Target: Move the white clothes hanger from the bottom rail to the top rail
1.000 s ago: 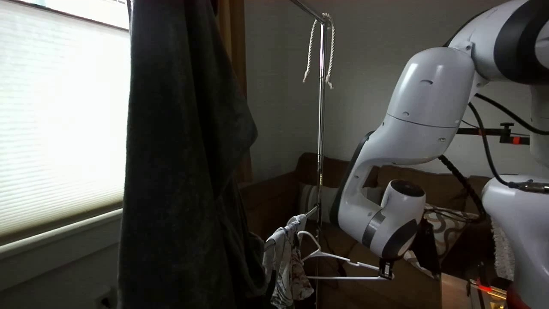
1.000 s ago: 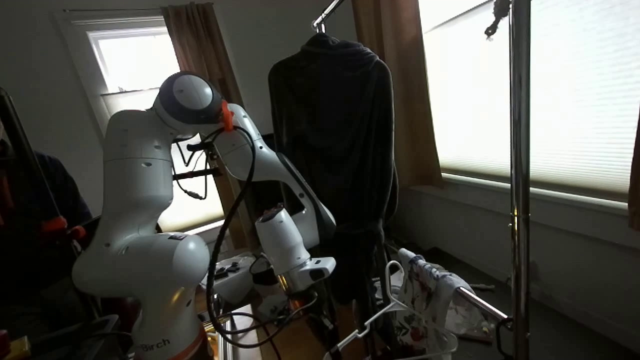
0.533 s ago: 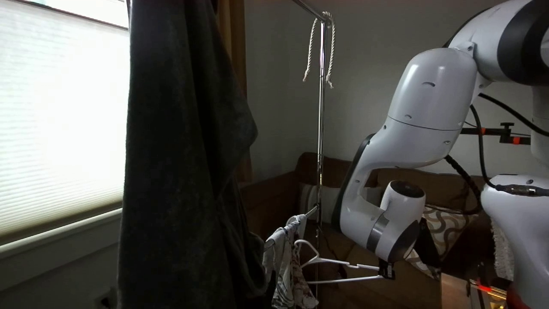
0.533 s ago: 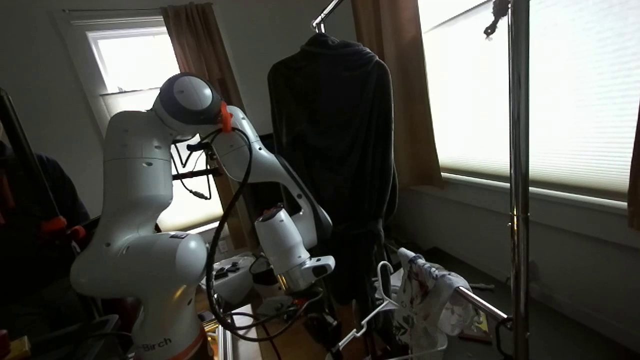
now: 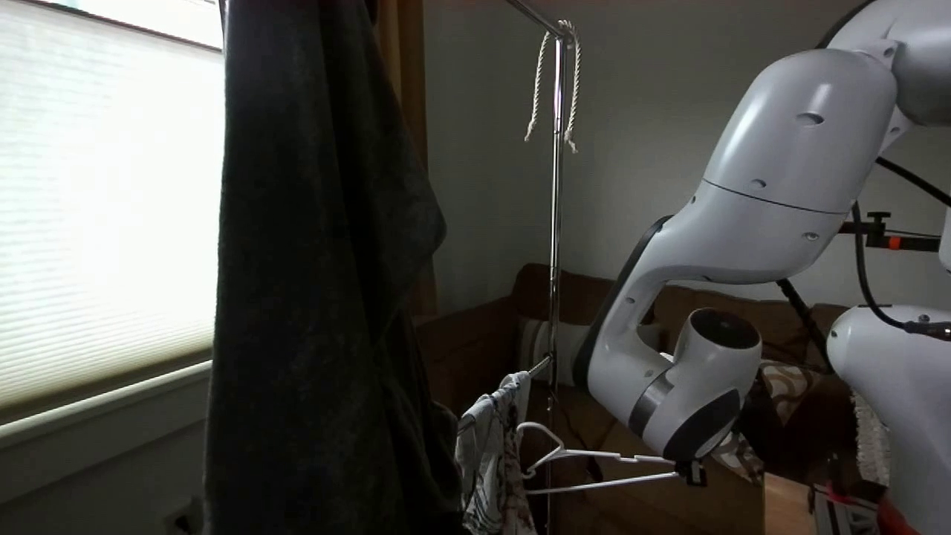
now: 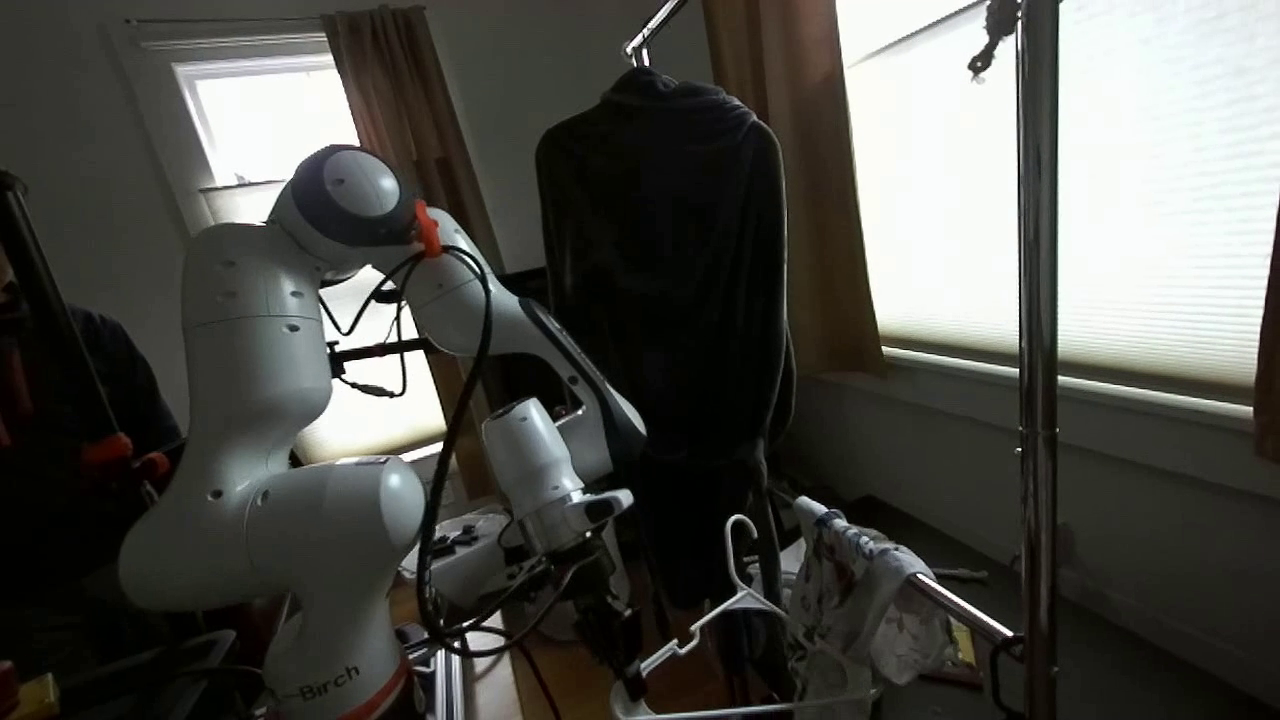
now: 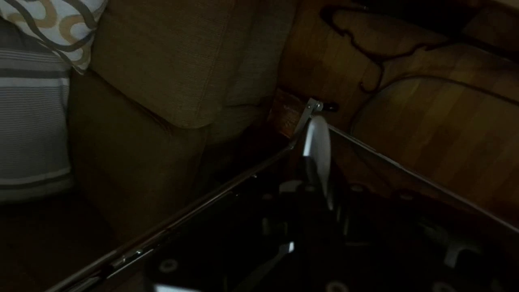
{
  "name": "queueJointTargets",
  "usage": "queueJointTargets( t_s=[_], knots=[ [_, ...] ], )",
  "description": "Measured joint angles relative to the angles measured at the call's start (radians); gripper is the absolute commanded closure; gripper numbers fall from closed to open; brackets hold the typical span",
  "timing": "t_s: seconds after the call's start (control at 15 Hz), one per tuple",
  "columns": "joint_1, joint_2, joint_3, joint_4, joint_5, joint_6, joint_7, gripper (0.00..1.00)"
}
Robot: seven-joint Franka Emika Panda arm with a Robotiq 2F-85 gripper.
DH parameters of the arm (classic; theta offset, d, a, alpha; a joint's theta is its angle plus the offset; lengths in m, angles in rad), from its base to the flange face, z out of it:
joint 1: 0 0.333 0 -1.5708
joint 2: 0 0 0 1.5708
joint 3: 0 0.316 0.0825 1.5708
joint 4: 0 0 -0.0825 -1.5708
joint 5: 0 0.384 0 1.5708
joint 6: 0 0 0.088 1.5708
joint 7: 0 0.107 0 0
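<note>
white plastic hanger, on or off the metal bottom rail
Off: in an exterior view, the hanger has its hook apart from the rail.

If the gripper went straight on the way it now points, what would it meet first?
Probably the metal rack foot: past the white hanger it holds, the gripper points that way in the wrist view. Depth is unclear, so the wooden floor might come first.

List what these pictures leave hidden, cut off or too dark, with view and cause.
Top rail: all but an end cut off by the top edge in both exterior views.
Bottom rail: one end hidden behind the dark garment in an exterior view.
Gripper: its exact grip on the white clothes hanger is lost in darkness in the wrist view.
</note>
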Motion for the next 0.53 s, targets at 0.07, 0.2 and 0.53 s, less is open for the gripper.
queueJointTargets(
  t_s=[0.07, 0.2, 0.53],
  knots=[
    [0.066, -0.003, -0.057, -0.003, 0.006, 0.001, 0.046, 0.98],
    [0.206, 0.000, -0.177, -0.005, 0.019, -0.006, 0.133, 0.98],
    [0.540, 0.085, -0.461, -0.003, 0.124, -0.099, 0.280, 0.93]
  ],
)
